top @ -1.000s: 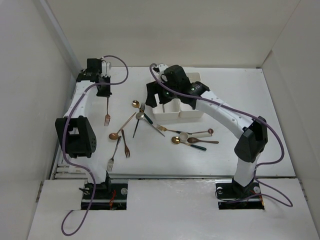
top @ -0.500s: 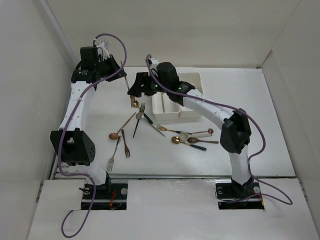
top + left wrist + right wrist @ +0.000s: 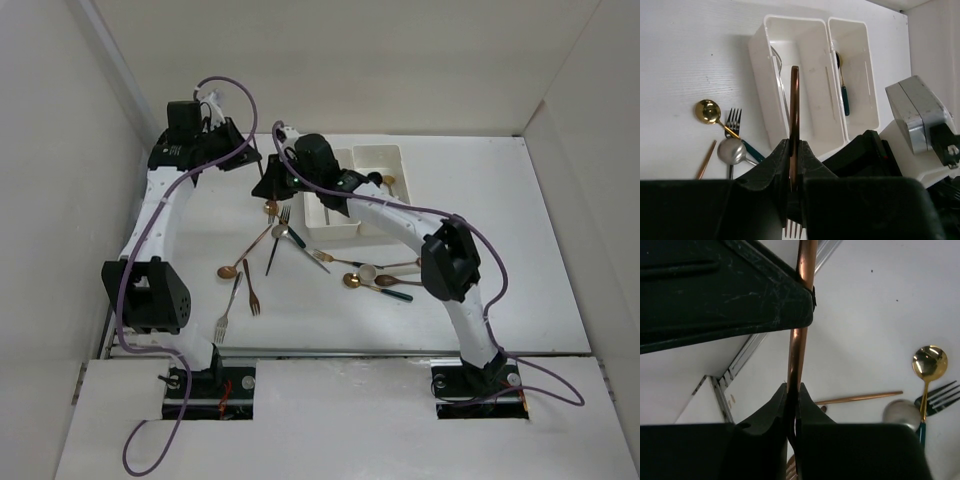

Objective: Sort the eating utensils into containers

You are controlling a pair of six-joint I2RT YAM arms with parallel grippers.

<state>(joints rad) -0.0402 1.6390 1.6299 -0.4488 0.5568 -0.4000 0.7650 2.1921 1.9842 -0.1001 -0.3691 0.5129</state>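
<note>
Copper fork (image 3: pixel 794 100) (slim, glossy) in left pincer (image 3: pixel 794 152) and right pincer (image 3: pixel 793 396).

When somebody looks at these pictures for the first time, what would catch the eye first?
Over the far left of the table, the left tool and the right tool are both shut on one copper fork, held between them. Beside them stand two joined white bins holding only a few pieces, while forks and spoons lie scattered nearer the arm bases.

The left claw (image 3: pixel 794 150) hides part of the copper fork (image 3: pixel 794 100), whose tines the bottom edge crops.
</note>
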